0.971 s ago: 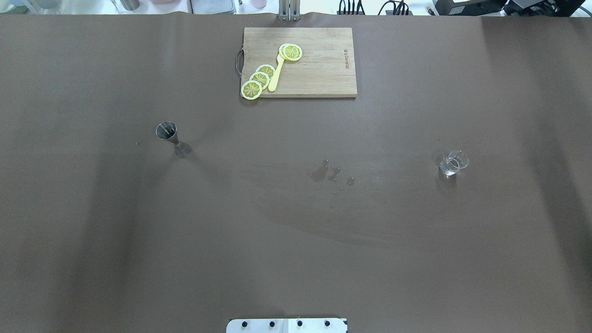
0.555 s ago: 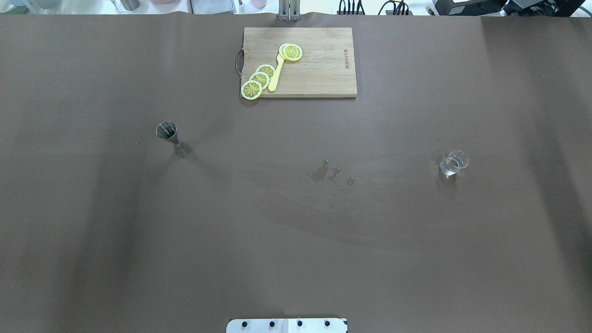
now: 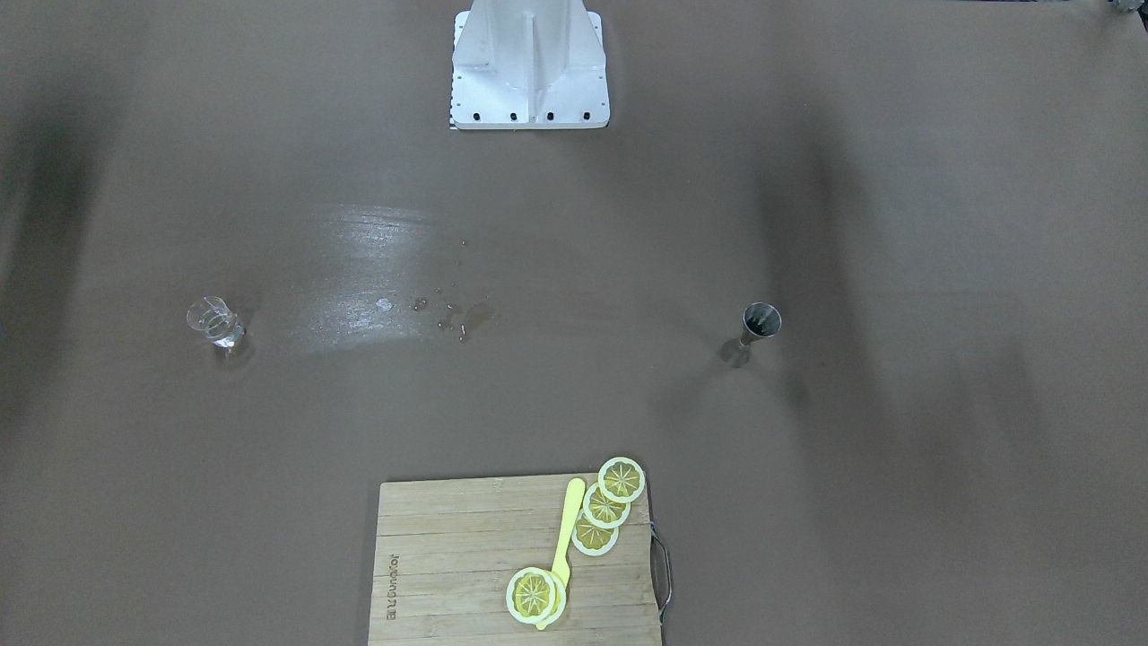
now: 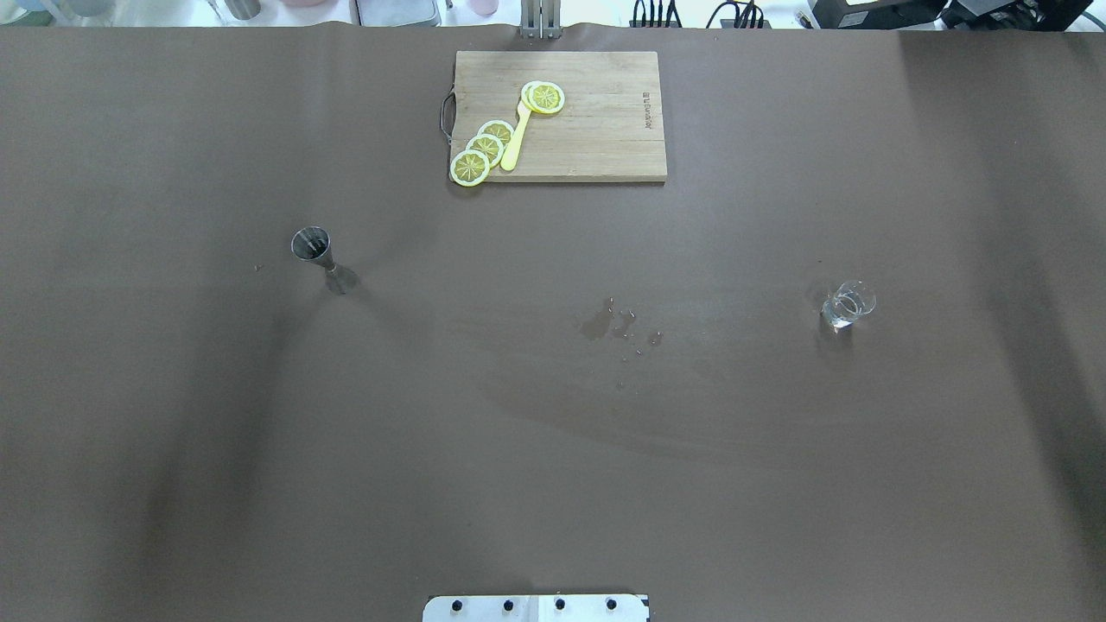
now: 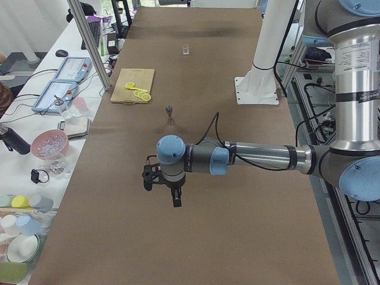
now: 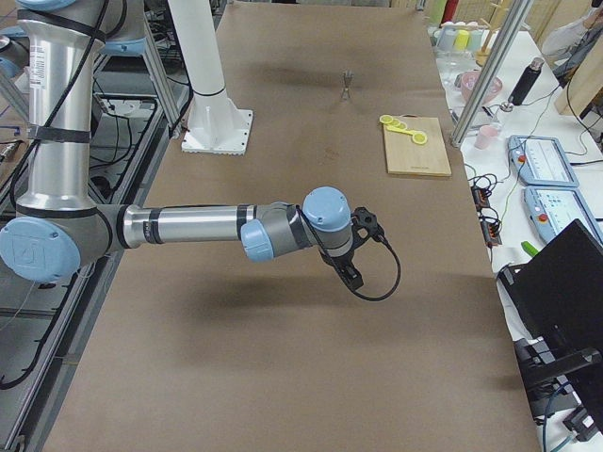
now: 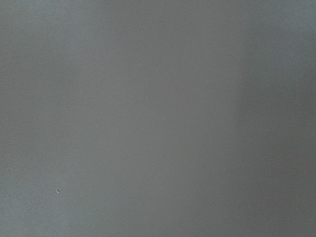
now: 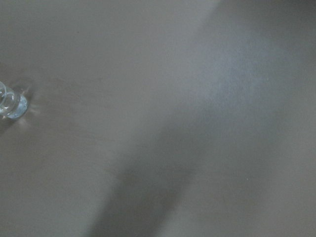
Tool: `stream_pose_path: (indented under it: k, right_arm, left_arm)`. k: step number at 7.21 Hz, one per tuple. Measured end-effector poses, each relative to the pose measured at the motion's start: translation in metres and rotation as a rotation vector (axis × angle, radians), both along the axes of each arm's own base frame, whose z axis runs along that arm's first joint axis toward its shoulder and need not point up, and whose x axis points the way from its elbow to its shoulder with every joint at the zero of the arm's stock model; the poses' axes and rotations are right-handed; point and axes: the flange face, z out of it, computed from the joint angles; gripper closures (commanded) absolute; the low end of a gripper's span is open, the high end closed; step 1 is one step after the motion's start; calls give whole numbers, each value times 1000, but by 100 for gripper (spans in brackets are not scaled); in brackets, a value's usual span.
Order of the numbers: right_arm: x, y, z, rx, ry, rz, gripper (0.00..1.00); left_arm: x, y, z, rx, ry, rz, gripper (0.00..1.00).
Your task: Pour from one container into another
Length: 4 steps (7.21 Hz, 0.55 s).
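From overhead, the table (image 4: 553, 466) is mostly bare brown cover, so I have wide room across the lower half of the frame. The jigger (image 4: 311, 244) stands upright at centre left. It is well apart from the glass (image 4: 848, 303), which stands upright at centre right with clear liquid in it. Between them, a little right of centre, lies a small patch of drops (image 4: 605, 323). The board (image 4: 596, 117) sits at upper centre, close to the table's far edge. Lemon slices (image 4: 482, 149) and a yellow tool (image 4: 516, 138) lie toward its left end, and one slice overhangs the lower-left corner. The base plate (image 4: 536, 607) cuts in at bottom centre.

I see both arms only from the side cameras. The left gripper (image 5: 176, 199) hangs above bare cover in the lower middle of the left-side view, well short of the jigger. The right gripper (image 6: 353, 272) hangs above bare cover at the centre of the right-side view. From these angles I cannot tell how far either pair of fingers is parted. My left wrist camera shows plain cover only, and the right one catches the glass at its left edge.
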Motion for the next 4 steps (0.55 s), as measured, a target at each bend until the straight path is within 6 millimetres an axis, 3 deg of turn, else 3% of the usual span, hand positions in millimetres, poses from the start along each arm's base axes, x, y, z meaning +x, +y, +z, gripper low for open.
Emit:
stream_pose_path:
  k: [2,4]
  right_arm:
    - [-9,-29,2,43,-64,-33,0]
    - [-14,-49,-20,89,-98,-53,0]
  left_arm:
    - [36,-23,-62,-15,6,22,2]
    - [87,-57,-120,-61,9,30,2]
